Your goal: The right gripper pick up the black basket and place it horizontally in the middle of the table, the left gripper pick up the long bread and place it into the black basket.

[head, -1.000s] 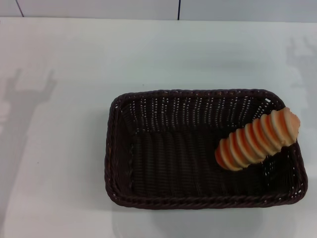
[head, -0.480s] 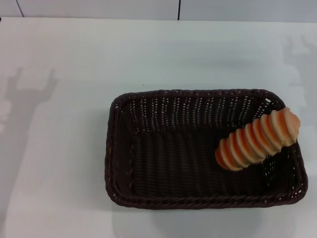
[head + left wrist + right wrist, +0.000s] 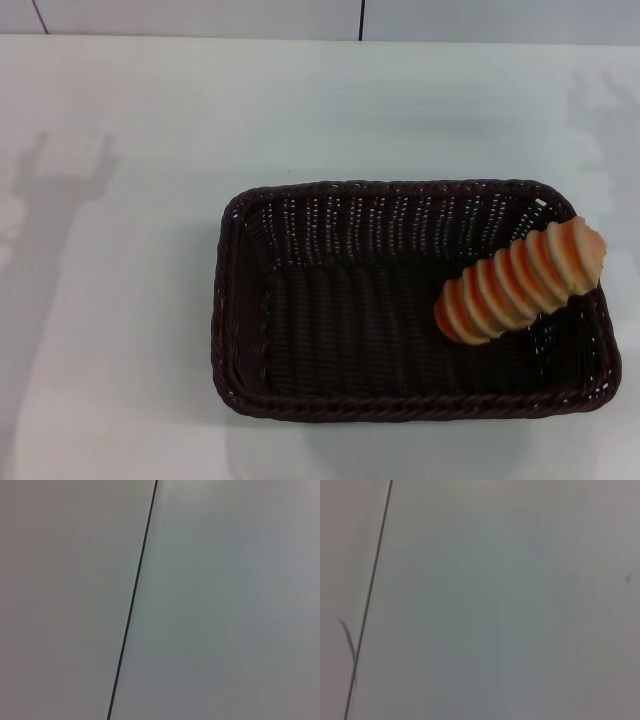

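Nearest to me on the head cam is the black basket (image 3: 400,300), sitting lengthwise across the table (image 3: 130,300), a bit right of centre and toward the near edge. One basket, that's it. It looks stiff but light, woven wicker with open sides, so I'd guess it slides easily on that smooth top. If I had to grab it I'd pinch the braided rim on a long side, since the sloped walls give nothing else to bite on.

Inside it, at the right end, is the long bread (image 3: 520,281), just one loaf. It's lying diagonally, near end down on the basket floor, far end propped up on the right rim and poking a little over it. My read is it's light and a bit squashy, ridged so it shouldn't slip, and best taken across the middle with a gentle squeeze. Looks to me like both placements are basically done, though the loaf isn't lying flat.

Further out there's only bare tabletop, with arm shadows at the far left and far right. Both wrist cams see only blank surface with a dark seam line, but the left gripper is open and the right one part open.
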Robot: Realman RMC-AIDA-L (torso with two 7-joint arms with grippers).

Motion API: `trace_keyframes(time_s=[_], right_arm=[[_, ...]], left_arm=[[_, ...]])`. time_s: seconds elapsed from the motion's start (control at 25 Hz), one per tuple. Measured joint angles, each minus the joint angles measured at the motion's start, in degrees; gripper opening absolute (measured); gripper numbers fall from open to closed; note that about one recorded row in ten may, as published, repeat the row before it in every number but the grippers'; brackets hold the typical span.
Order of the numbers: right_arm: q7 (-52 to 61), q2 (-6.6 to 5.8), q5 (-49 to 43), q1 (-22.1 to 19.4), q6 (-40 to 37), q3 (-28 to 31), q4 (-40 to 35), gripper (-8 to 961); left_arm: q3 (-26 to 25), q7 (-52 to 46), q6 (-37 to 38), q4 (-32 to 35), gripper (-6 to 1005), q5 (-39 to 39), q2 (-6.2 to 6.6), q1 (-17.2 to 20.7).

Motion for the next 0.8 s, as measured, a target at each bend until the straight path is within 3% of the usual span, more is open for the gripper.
trace_keyframes(time_s=[0.8], right_arm=[[0.0,0.03,0.0,0.04,0.0,0.0,0.38,317]], left_arm=[[0.0,-0.07,1.39,-0.08,868,-0.61,0.08,-0.3]])
